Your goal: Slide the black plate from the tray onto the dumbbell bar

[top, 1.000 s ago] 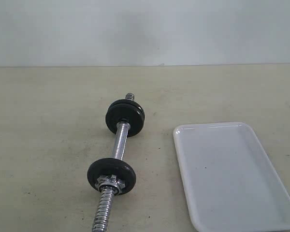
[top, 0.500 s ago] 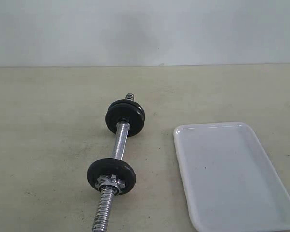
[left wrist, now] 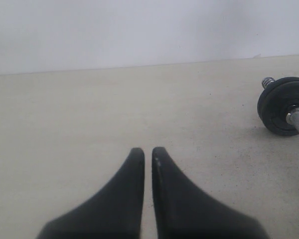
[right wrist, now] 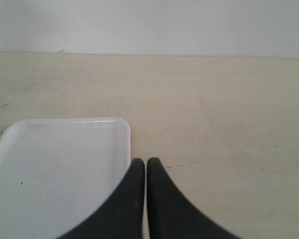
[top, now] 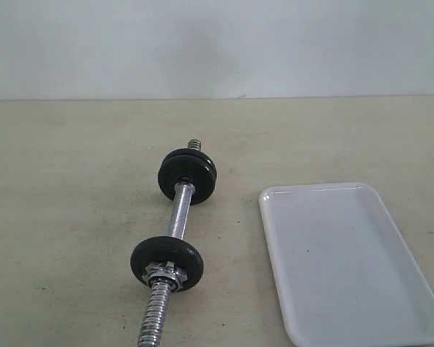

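Note:
The dumbbell bar (top: 178, 217) lies on the table left of the tray (top: 347, 260). A black plate (top: 141, 262) stands on the bar's near end, with a chrome nut (top: 163, 273) against its near face. Two more black discs (top: 187, 173) sit at the far end. The white tray holds nothing. Neither gripper shows in the exterior view. My left gripper (left wrist: 148, 150) is shut and empty over bare table, apart from the far discs (left wrist: 281, 107). My right gripper (right wrist: 145, 161) is shut and empty, next to the tray's (right wrist: 60, 164) corner.
The beige tabletop (top: 72, 188) runs back to a pale wall (top: 217, 43). The bar's threaded near end (top: 153, 318) reaches toward the front edge of the exterior view.

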